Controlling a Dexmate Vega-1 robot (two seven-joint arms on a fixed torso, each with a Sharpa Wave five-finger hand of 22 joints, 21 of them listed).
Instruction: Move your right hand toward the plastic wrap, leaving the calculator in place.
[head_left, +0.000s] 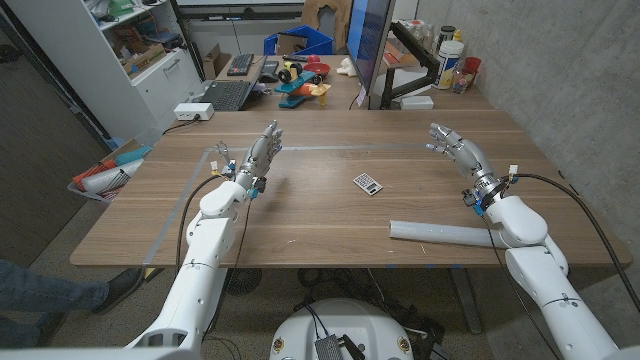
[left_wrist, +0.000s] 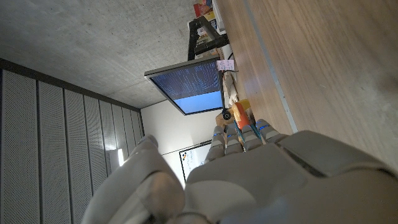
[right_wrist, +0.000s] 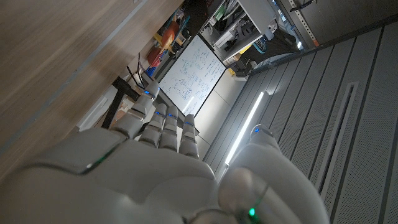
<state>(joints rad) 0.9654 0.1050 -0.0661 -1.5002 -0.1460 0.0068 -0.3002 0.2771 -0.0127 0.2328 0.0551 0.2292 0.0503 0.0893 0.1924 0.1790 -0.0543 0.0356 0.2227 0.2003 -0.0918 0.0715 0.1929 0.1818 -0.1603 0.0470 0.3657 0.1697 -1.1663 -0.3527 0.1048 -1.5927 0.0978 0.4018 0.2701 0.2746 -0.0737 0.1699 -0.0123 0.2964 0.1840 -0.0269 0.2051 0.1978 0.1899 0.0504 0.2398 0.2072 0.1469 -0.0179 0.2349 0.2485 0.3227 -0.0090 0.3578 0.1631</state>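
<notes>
On my head feed the left hand (head_left: 262, 152) stands over the worktop (head_left: 300, 215) with its fingers (head_left: 270, 135) stretched out, close side by side and holding nothing; it doesn't touch the wood. The left wrist feed looks along the palm of that hand (left_wrist: 261, 180), the fingers (left_wrist: 239, 140) straight and empty, pointing toward a monitor (left_wrist: 189, 87) beyond the worktop's (left_wrist: 323, 68) far edge.

To the right of those fingers, well apart from them and about mid-worktop, the calculator (head_left: 367, 183) lies flat, touched by nothing. It sits between my two hands, nearer to me than either set of fingertips.

Further right and closer to the near edge lies the wrap (head_left: 442, 232), a long white roll lying on its side. Its right end runs up against the right forearm as I see it; whether they touch I cannot tell. It lies well behind the right fingertips, back by the wrist and arm.

The right hand (head_left: 455, 145) is raised over the right part of the worktop, its fingers (head_left: 437, 130) slightly curled, a little apart, clamped on nothing. The right wrist feed shows the palm of that hand (right_wrist: 155, 174), fingers (right_wrist: 165, 121) slightly curled, a little apart and empty, with a whiteboard (right_wrist: 193, 78) past them.
</notes>
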